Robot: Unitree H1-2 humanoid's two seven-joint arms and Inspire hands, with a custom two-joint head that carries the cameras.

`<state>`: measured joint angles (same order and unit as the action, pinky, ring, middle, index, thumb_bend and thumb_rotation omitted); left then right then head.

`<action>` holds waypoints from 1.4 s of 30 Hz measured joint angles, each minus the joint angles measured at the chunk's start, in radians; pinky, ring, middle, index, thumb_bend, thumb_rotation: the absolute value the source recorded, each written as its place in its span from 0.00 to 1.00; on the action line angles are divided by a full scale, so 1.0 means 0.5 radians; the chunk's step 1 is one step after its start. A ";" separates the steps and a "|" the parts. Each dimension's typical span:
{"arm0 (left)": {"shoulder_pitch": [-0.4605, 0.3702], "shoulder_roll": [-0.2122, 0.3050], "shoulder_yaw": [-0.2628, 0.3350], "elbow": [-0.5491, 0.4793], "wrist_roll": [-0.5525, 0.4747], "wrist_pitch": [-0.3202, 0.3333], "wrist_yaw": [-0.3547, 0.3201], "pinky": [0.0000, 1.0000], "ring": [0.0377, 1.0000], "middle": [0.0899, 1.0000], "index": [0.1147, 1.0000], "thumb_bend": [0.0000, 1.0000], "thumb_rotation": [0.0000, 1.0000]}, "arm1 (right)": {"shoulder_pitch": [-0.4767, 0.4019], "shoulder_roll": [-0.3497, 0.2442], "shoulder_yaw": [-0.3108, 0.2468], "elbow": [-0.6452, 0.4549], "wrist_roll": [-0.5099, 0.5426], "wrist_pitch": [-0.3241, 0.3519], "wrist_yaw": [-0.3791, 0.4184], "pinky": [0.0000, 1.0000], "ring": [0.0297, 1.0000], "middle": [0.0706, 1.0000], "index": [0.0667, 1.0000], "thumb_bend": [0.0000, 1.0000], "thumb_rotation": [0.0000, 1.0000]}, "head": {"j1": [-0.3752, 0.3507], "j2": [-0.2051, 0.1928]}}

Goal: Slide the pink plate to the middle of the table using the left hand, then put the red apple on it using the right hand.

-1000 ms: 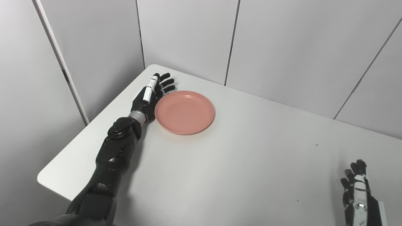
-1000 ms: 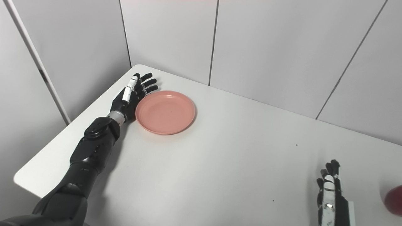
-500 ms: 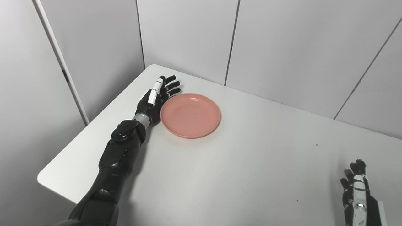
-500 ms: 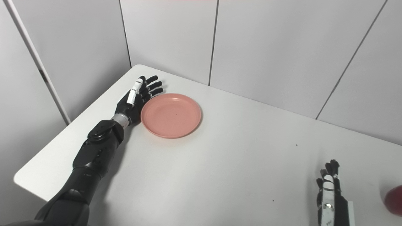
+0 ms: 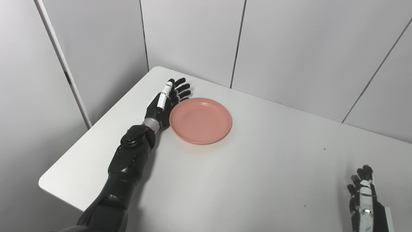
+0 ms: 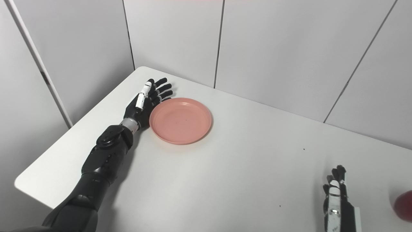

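Pink round plastic plate (image 5: 200, 120) lies flat toward the far-left corner of the white table (image 5: 251, 180), short of the middle. Left hand (image 5: 163, 101) stands edge-on against its left rim, fingers straight and spread, gripping nothing. Best to keep the palm low and square on the rim, pushing steadily so the plate does not spin away. Right hand (image 6: 336, 201) waits near the front-right, fingers extended, empty. Red apple (image 6: 404, 205) shows partly at the right edge. Smooth matte tabletop; grey panelled walls (image 5: 289, 42) close in behind.

walls (image 5: 193, 35): pale grey panels, dark vertical seams | table (image 5: 251, 180): white, rounded corners | light: even, soft
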<state>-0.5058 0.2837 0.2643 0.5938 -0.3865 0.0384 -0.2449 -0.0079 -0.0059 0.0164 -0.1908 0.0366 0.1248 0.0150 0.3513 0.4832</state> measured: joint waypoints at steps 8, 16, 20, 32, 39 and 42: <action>-0.045 -0.052 -0.033 0.097 -0.001 -0.082 -0.050 0.87 0.87 0.86 0.83 0.31 1.00 | 0.000 0.000 -0.006 0.019 0.024 -0.002 0.001 1.00 1.00 1.00 1.00 0.12 1.00 | -0.024 0.028; -0.045 -0.095 -0.047 0.095 -0.002 -0.102 -0.066 0.88 0.88 0.87 0.84 0.33 1.00 | 0.000 0.009 -0.002 0.020 0.010 -0.008 -0.002 1.00 1.00 1.00 1.00 0.11 1.00 | -0.040 0.046; -0.042 -0.116 -0.059 0.084 -0.002 -0.103 -0.078 0.88 0.88 0.87 0.84 0.35 1.00 | 0.000 0.010 -0.001 0.018 -0.004 -0.008 -0.001 1.00 1.00 1.00 1.00 0.13 1.00 | -0.058 0.067; 0.012 -0.187 -0.109 -0.021 0.001 -0.098 -0.078 0.85 0.85 0.84 0.82 0.36 1.00 | 0.000 0.036 -0.004 0.001 -0.014 -0.014 -0.015 1.00 1.00 1.00 1.00 0.18 1.00 | -0.110 0.120; 0.027 -0.227 -0.124 -0.051 -0.002 -0.093 -0.077 0.83 0.84 0.83 0.82 0.36 1.00 | 0.000 0.043 -0.007 -0.007 -0.023 -0.015 -0.027 1.00 1.00 1.00 1.00 0.19 1.00 | -0.135 0.150; 0.034 -0.245 -0.135 -0.071 -0.002 -0.083 -0.071 0.83 0.84 0.82 0.81 0.36 1.00 | 0.000 0.048 -0.006 -0.007 -0.022 -0.015 -0.028 1.00 1.00 1.00 1.00 0.20 1.00 | -0.156 0.166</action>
<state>-0.4886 0.1613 0.1966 0.5585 -0.3875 -0.0032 -0.2804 -0.0077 0.0181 0.0133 -0.1945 0.0258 0.1174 0.0009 0.2731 0.5660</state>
